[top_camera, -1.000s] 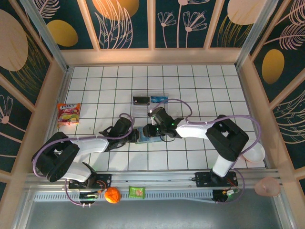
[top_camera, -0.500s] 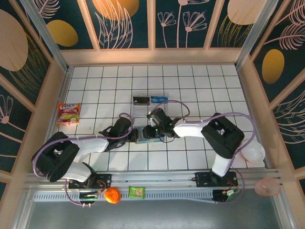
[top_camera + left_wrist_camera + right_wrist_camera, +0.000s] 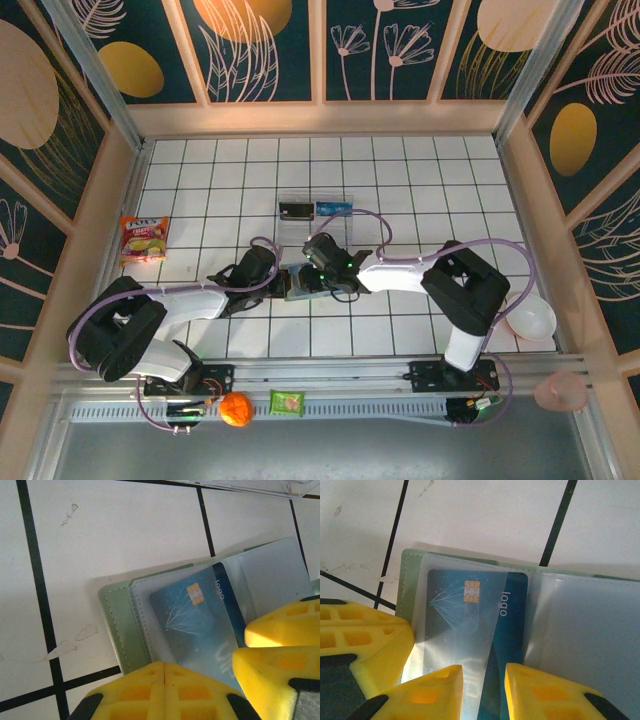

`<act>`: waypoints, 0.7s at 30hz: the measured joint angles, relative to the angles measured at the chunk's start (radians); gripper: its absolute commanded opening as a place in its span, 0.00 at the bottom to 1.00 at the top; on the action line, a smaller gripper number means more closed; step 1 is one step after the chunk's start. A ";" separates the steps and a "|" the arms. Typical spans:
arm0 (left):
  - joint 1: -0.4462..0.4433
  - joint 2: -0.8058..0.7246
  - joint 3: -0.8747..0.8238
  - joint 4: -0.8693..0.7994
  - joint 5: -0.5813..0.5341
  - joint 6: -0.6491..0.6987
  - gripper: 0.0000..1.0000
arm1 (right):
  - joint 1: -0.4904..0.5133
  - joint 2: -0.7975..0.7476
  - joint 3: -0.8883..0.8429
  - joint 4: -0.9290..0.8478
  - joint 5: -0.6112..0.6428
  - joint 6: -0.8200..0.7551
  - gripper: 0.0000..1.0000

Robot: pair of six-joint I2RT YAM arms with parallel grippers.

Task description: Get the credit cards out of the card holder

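Left gripper [image 3: 165, 672] clenched, right gripper [image 3: 484, 672] parted over half-hidden blue card [image 3: 470, 615], perhaps touching

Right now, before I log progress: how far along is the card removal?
Done: holder lies open; two cards sit in the tray. In hand: shut left hand at the holder's edge, right hand open over the blue card. Left: that card is still in its sleeve.

top cam: bright, even, sharp; faint soft shadows on counter [image 3: 420, 170] | wrist cams: yellow fingers [image 3: 130, 695] soft-focus at bottom edge | pale sheen washes out credit card [image 3: 470, 615] lower corner | soft shadow along card holder [image 3: 412, 575] edge
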 measured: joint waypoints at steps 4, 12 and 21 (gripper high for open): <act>0.000 0.000 0.000 0.000 0.000 0.003 0.05 | 0.008 -0.020 0.000 -0.001 0.032 -0.011 0.33; 0.003 -0.014 0.000 -0.016 0.000 0.005 0.08 | 0.008 -0.094 -0.007 -0.001 0.059 -0.021 0.31; 0.006 -0.130 0.049 -0.088 -0.007 0.006 0.11 | -0.051 -0.121 -0.009 0.000 -0.035 -0.051 0.24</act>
